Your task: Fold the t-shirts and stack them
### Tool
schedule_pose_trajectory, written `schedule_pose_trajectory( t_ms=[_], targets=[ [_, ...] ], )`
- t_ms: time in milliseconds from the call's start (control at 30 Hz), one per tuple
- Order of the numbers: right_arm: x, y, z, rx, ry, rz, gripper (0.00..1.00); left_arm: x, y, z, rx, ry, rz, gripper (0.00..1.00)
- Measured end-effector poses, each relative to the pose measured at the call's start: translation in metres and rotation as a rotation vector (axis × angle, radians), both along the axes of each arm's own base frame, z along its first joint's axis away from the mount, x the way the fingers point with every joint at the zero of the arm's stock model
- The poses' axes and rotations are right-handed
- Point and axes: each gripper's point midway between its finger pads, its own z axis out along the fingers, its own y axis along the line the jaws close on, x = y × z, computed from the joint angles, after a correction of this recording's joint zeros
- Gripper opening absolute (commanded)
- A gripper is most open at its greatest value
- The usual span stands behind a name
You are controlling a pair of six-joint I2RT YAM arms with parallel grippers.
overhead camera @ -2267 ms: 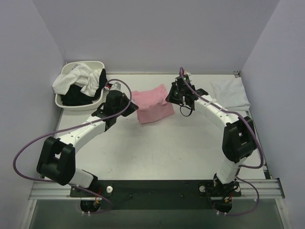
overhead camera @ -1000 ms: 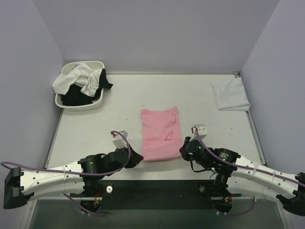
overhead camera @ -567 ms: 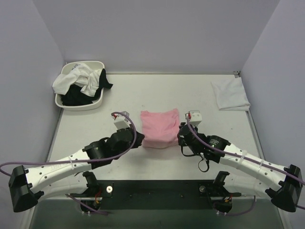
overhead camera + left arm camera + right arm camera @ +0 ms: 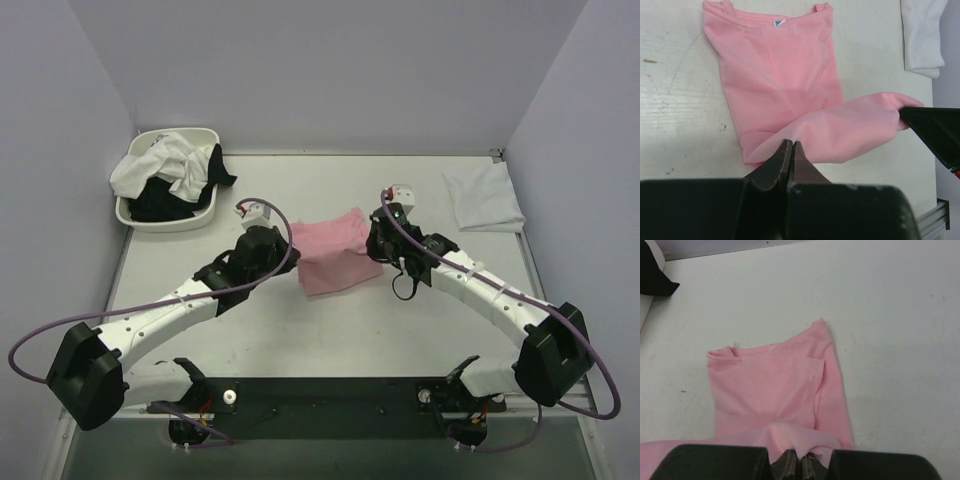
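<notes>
The left claw and right claw each pinch a hem corner of the pink t-shirt, raised over its collar half at the middle of the table. Uneven pulling could skew the fold; thin cotton may slip.

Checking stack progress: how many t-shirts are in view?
4, at least: pink t-shirt mid-table, partly lifted; folded white t-shirt at the far right; a crumpled white t-shirt and a black t-shirt in the basin, far left. That pile may hide more.
</notes>
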Motion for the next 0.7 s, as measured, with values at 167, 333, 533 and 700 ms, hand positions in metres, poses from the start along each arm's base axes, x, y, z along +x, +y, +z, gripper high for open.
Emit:
schedule_pose_trajectory(
  t_ms=[167, 333, 533, 700],
  targets=[
    [0.025, 0.01, 0.006, 0.023, 0.004, 0.011, 0.0, 0.025, -0.004, 0.014, -0.036, -0.011, 0.005, 0.0],
    [0.055, 0.024, 0.01, 0.05, 0.013, 0.025, 0.0, 0.048, -0.007, 0.015, -0.062, -0.009, 0.012, 0.0],
    [0.087, 0.031, -0.008, 0.068, 0.049, 0.019, 0.0, 0.073, 0.008, -0.006, -0.061, 0.03, 0.059, 0.0],
    [0.104, 0.034, -0.018, 0.078, 0.069, 0.014, 0.0, 0.084, 0.021, -0.013, -0.074, 0.045, 0.092, 0.0]
  ],
)
